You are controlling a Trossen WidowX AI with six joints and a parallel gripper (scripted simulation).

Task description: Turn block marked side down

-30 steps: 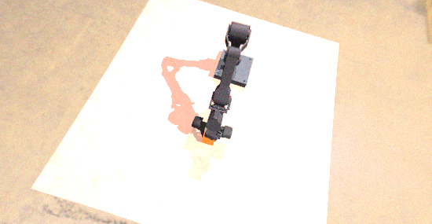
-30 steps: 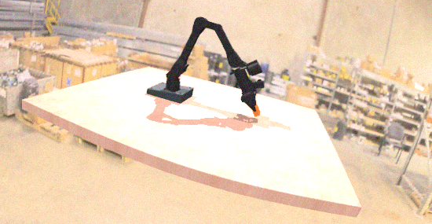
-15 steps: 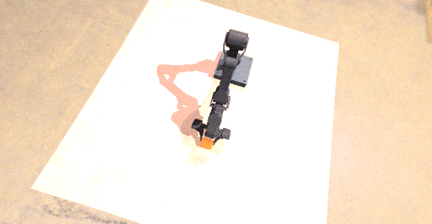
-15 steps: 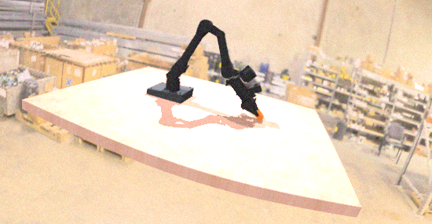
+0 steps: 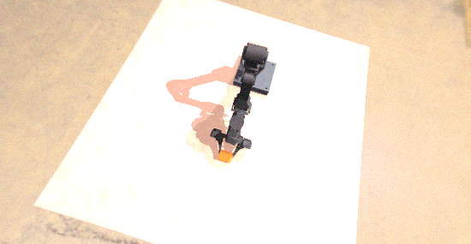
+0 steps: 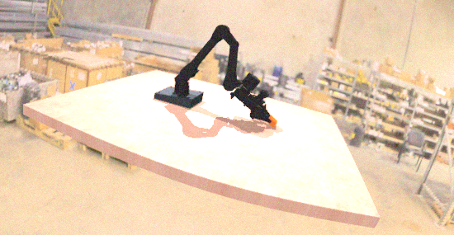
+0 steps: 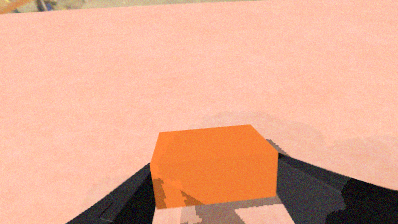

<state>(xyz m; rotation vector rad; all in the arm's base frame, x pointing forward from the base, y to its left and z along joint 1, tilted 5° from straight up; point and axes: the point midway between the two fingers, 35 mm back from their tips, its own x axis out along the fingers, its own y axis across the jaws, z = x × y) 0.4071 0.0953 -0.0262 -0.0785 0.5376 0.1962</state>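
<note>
Now end effector (image 5: 226, 150) grips orange block (image 5: 224, 156), tilted low.

Block (image 7: 215, 162): smooth matt orange, plastic-looking; desk (image 6: 136, 115): pale matt board, smooth, pinkish edge; arm (image 6: 224, 54): dark matt, metal or plastic unclear

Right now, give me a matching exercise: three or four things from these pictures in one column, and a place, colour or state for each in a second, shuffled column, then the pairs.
Things:
1. orange block
2. pincer
3. arm base plate
4. table

Descriptions:
A. dark slab bolted flat on the table, at the arm's foot
B. shut on the block, tilted forward and low
C. pale top with a pinkish edge
D. clamped between two dark fingers

Pairs: 1-D, 2-B, 3-A, 4-C
</note>
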